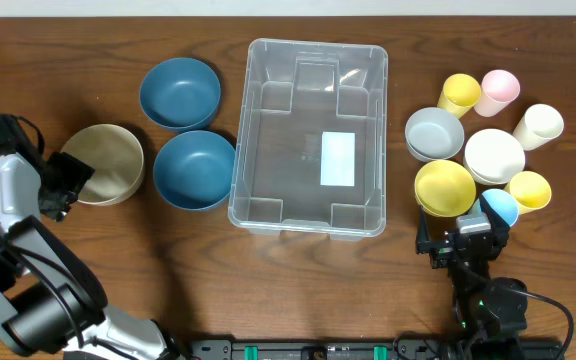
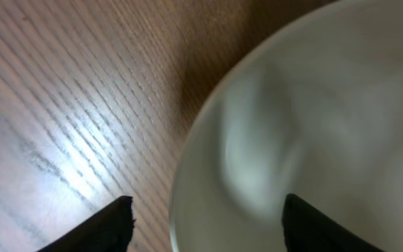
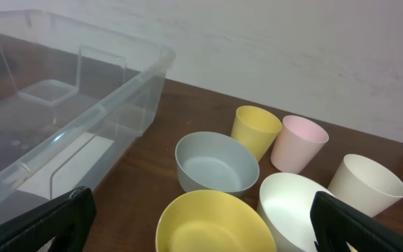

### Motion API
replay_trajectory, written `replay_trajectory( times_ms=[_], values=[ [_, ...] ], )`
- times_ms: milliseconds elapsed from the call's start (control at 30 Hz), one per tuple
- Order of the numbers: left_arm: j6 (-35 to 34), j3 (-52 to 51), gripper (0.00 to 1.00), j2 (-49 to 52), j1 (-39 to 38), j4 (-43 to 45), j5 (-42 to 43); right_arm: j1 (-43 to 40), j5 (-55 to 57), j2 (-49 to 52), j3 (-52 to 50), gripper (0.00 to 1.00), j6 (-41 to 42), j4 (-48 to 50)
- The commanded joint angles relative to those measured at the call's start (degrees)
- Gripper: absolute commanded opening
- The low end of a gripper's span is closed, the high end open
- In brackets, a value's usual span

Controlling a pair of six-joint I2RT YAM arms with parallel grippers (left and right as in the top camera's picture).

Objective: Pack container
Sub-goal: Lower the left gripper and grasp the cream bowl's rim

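The clear plastic container stands empty in the middle of the table, white label on its floor; its near wall shows in the right wrist view. My left gripper is open at the left rim of a beige bowl. In the left wrist view the fingers straddle that bowl's rim, one outside and one inside. My right gripper is open and empty just in front of a yellow bowl, which lies between its spread fingers in the right wrist view.
Two blue bowls sit left of the container. To its right stand a grey bowl, a white bowl and yellow, pink, cream, second yellow and blue cups.
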Motion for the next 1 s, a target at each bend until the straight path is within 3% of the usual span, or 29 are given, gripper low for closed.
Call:
replay_trajectory(
  times_ms=[0, 400, 600, 967],
  values=[
    [-0.31, 0.31, 0.62, 2.38, -0.02, 0.83, -0.92, 0.20, 0.59, -0.11, -0.20, 0.99, -0.61, -0.09],
    [-0.28, 0.31, 0.42, 4.28, 0.02, 1.95, -2.89, 0.20, 0.59, -0.11, -0.20, 0.99, -0.61, -0.09],
    [-0.28, 0.31, 0.24, 4.28, 0.02, 1.95, -2.89, 0.20, 0.59, -0.11, -0.20, 0.99, -0.61, -0.09],
    [0.57, 0.31, 0.19, 4.26, 0.02, 0.66, -5.42, 0.20, 0.59, -0.11, -0.20, 0.99, -0.61, -0.09]
  ],
)
